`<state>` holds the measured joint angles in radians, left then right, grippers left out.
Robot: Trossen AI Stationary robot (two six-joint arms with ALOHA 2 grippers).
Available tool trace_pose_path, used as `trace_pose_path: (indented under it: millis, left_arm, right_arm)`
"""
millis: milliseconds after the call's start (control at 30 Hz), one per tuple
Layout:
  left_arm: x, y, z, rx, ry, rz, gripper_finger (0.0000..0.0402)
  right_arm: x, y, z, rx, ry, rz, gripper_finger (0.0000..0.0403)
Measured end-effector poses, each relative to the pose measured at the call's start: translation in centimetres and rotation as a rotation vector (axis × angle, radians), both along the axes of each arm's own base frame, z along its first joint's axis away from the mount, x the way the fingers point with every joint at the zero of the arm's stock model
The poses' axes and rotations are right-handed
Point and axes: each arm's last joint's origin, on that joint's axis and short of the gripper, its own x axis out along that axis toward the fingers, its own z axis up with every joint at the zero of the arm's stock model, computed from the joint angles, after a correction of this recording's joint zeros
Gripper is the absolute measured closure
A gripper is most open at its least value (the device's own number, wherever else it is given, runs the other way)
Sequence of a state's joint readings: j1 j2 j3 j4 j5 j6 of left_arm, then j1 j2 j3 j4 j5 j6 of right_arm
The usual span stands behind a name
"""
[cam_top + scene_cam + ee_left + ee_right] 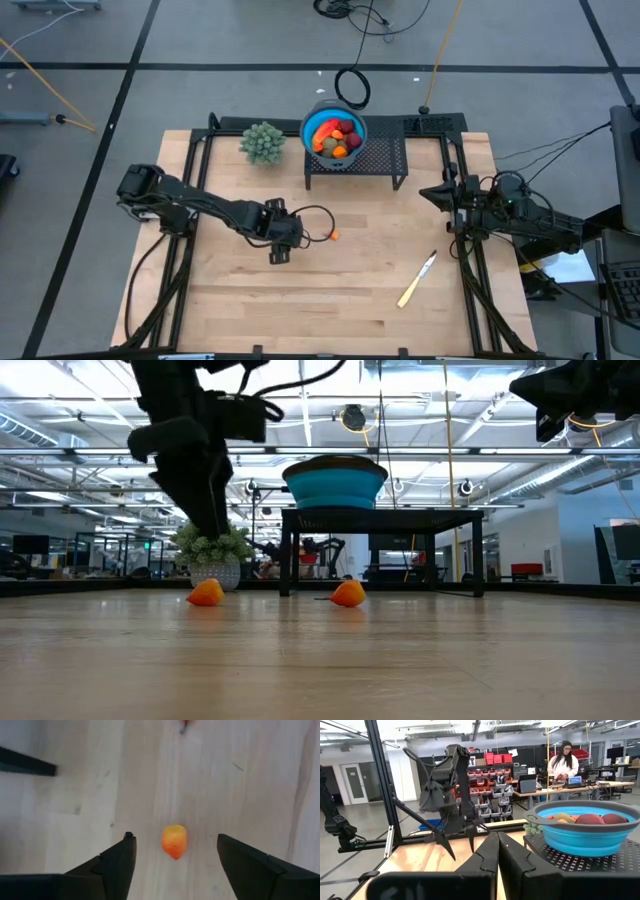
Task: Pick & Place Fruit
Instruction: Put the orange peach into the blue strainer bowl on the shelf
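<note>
A small orange fruit piece (174, 841) lies on the wooden table (360, 290), straight below my left gripper (174, 837). That gripper is open and points steeply down. Its fingers stand on either side of the piece and above it, touching nothing. In the low view the gripper (218, 528) hangs over this piece (206, 592). A second orange piece (333, 235) lies a little toward the table's right. A blue bowl (312, 118) holding several fruits stands on a black stand (375, 160) at the far middle. My right gripper (497, 855) is shut and empty at the table's right edge.
A green bushy plant (263, 142) stands left of the bowl at the far edge. A pale knife (417, 278) lies on the table toward the near right. Bare wood stretches across the table's near half. A person (563, 762) works at a desk in the room beyond.
</note>
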<state>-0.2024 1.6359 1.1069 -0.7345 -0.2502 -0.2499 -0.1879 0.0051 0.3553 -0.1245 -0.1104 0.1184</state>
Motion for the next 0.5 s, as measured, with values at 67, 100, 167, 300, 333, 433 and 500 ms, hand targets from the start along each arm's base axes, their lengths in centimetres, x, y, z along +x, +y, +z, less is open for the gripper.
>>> trace_pose_path:
  millis: [67, 100, 167, 300, 333, 433, 500]
  left_arm:
    - [0.0, 0.0, -0.7, -0.01, 0.033, -0.03, 0.0116]
    - [-0.1, 0.0, -0.9, -0.01, 0.046, -0.038, 0.0112]
    - [-0.2, 0.0, -1.5, -0.015, 0.069, -0.044, 0.0106]
    - [-0.3, 0.2, -2.5, -0.02, 0.101, -0.037, 0.01]
    - [-0.4, 0.4, -2.7, -0.036, 0.104, -0.031, 0.0099]
    - [-0.4, 0.9, -3.3, -0.096, 0.082, -0.008, 0.0098]
    - [-0.4, 1.3, -3.7, -0.1, 0.077, 0.01, 0.0098]
  right_arm:
    - [0.0, 0.0, 0.0, 0.0, -0.001, 0.0, 0.0403]
    - [0.0, 0.0, 0.0, 0.0, 0.0, 0.0, 0.0403]
    - [0.0, 0.0, 0.0, -0.003, 0.0, -0.001, 0.0403]
    - [0.0, 0.0, 0.0, -0.003, 0.0, 0.0, 0.0403]
    - [0.0, 0.0, 0.0, -0.003, 0.0, 0.0, 0.0403]
    - [0.0, 0.0, 0.0, -0.003, 0.0, -0.001, 0.0403]
    - [0.0, 0.0, 0.0, -0.002, 0.0, 0.0, 0.0403]
